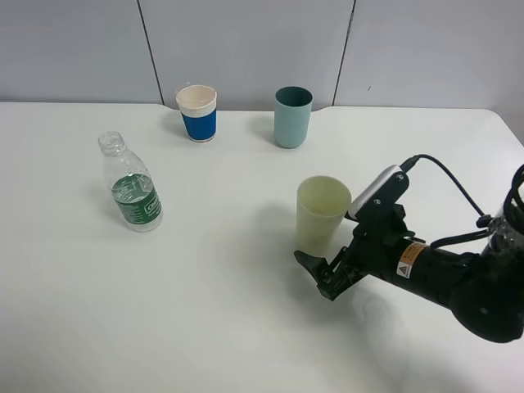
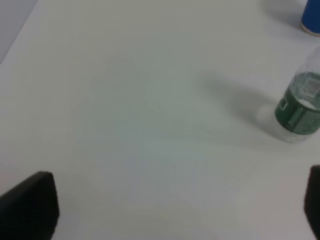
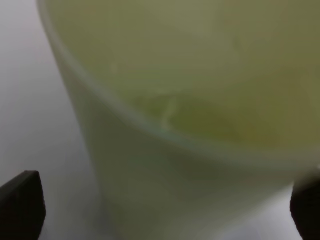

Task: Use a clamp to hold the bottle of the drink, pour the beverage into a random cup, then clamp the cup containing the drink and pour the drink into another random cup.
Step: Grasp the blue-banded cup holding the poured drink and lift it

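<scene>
The pale yellow-green cup (image 1: 321, 214) stands upright right of the table's middle. My right gripper (image 1: 322, 275) sits low at its base, on the near side. In the right wrist view the cup (image 3: 190, 150) fills the picture between the two dark fingertips (image 3: 20, 207), which stand wide with a gap on each side: open, nothing held. The bottle (image 1: 131, 184), uncapped with a green label, stands at the left, with clear beverage (image 1: 136, 199) low inside. The teal cup (image 1: 292, 117) stands at the back. My left gripper (image 2: 172, 207) is open over bare table, with the bottle (image 2: 299, 107) off to one side.
A blue-banded white paper cup (image 1: 197, 113) stands at the back left of the teal cup, and its edge (image 2: 312, 17) shows in the left wrist view. The white table (image 1: 205, 311) ends at a grey panelled wall behind the cups.
</scene>
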`<state>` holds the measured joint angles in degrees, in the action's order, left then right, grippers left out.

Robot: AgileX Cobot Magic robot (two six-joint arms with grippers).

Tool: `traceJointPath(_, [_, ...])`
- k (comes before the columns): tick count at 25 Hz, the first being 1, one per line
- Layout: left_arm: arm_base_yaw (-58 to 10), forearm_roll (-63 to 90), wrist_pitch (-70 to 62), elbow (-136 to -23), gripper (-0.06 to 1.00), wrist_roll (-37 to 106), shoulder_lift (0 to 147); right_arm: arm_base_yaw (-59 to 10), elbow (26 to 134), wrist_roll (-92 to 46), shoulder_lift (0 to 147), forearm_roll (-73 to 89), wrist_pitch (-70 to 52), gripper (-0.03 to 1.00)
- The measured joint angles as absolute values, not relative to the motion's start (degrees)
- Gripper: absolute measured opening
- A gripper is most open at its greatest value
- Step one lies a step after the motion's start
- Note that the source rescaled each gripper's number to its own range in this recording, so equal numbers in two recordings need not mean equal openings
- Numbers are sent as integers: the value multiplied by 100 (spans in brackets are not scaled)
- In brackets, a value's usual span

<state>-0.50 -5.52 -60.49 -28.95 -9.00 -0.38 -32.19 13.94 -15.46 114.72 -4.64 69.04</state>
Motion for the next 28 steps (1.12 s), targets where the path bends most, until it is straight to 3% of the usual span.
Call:
traceJointPath(8, [-50,-552,-6049,-2895,100,-900,-38,-3219,1603,-1546,11472,-590,6904,97])
traceJointPath(12, [-50,-552,-6049,-2895,100,-900,-38,-3219,1643,-1546,11472,-602,6904,88])
traceJointPath(14, [-50,-552,-6049,-2895,100,-900,-38,-3219,1643,-1546,11472,-602,6904,79])
traceJointPath(16, [-50,-552,-6049,-2895,100,-900,-38,-3219,1643,-1546,11472,-602,6904,61])
traceJointPath(19, [-50,-552,-6049,-2895,100,-900,-38,-3219,1643,-1546,11472,-614,6904,0])
traceJointPath(28, [-50,-552,-6049,-2895,100,-900,-38,-3219,1643,-1515,11472,-558,6898,0])
